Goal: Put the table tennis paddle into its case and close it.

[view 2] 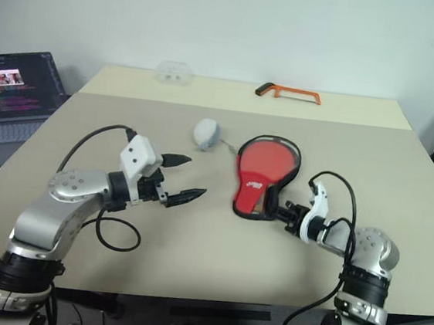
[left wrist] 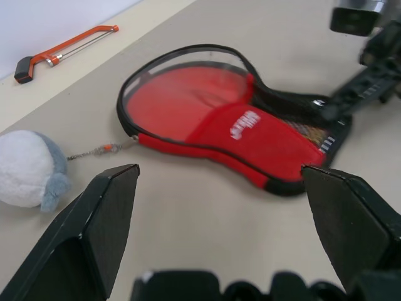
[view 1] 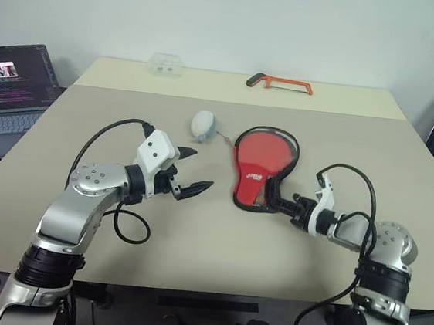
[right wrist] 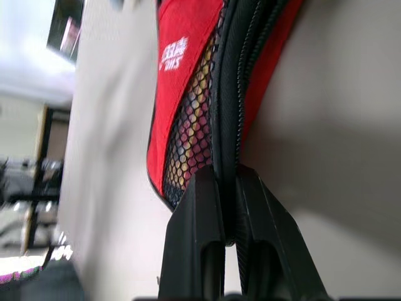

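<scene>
R gripper [right wrist: 229, 207] clamped tight on the black zipper edge at the narrow handle end of the case [view 1: 261, 167]; wrist cam shows both fingers [right wrist: 194, 226] pinched together w/ the zipper strip between them, red fabric + black mesh pocket right past the tips. In head cam the R gripper [view 1: 281, 203] sits at ~4 o'clock of the case, pointing toward 10 o'clock.

Case lies flat on the table [view 1: 190, 268], red side w/ white logo up, round end toward 12, narrow end toward 6. Round end has a clear window: it shows a red face inside, looks like the paddle [left wrist: 182, 100] blade, can't confirm, handle not visible. Zipper not done up around the round part.

L gripper [view 1: 187, 171] wide open, holding nothing, above the table at ~9 o'clock of the case, well apart from it, tips aimed at the case. Its wrist cam frames the case between the two fingers [left wrist: 94, 232].

White/grey plush ball [view 1: 203, 124] at ~10 o'clock of the case, near it, small chain running from it to the case rim. Orange hacksaw [view 1: 280, 83] far edge, ~12 o'clock. Clear plastic box [view 1: 166, 65] far edge, ~11. Laptop [view 1: 11, 86] off the table's L side, screen on.
</scene>
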